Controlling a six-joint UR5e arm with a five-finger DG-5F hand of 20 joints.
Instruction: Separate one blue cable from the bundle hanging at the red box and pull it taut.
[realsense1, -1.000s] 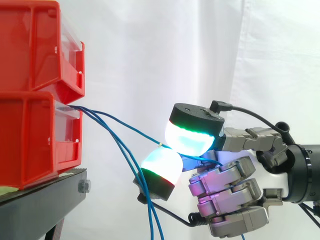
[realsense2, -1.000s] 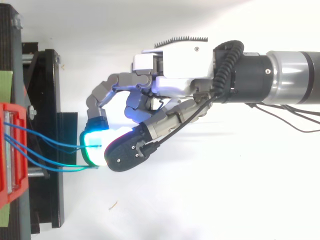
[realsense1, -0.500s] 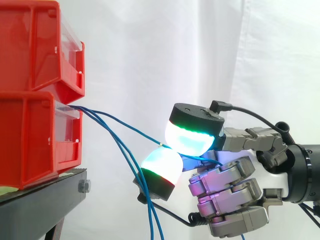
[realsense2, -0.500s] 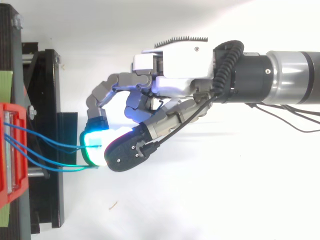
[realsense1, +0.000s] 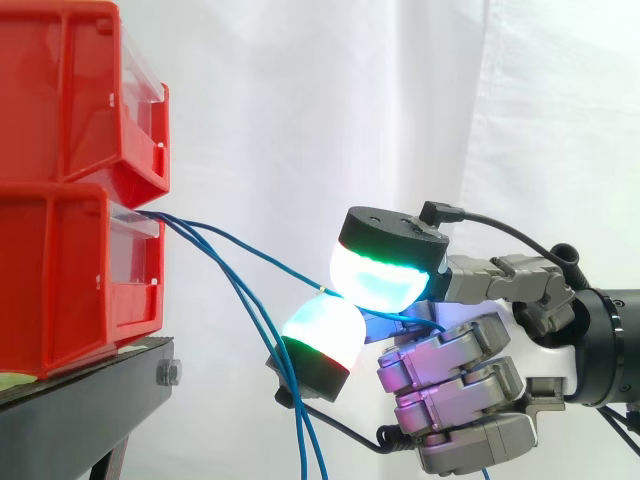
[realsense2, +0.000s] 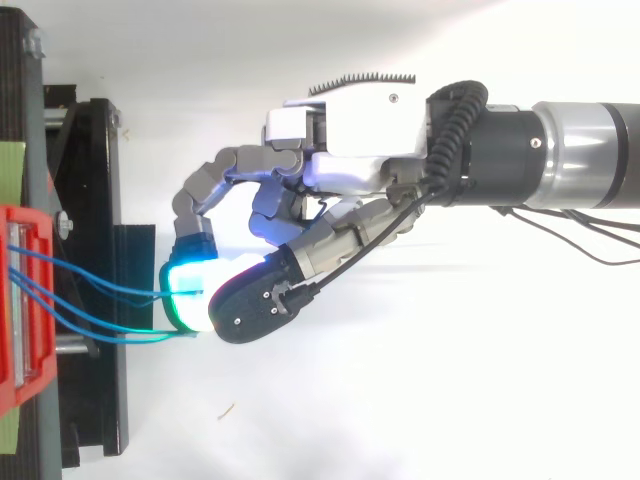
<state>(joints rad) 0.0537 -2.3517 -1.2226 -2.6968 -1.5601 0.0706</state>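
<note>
hand (realsense1: 455, 385) pinches one blue cable (realsense1: 262, 258) between its pads (realsense1: 375, 280) | holds it clear of the bundle (realsense1: 245, 295) at red box (realsense1: 60, 280) | not taut yet imo

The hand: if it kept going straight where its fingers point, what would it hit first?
Probably the loose blue cables hanging just ahead of the hand, beside the cable it pinches; then the lower red bin. Depth is unclear.
</note>
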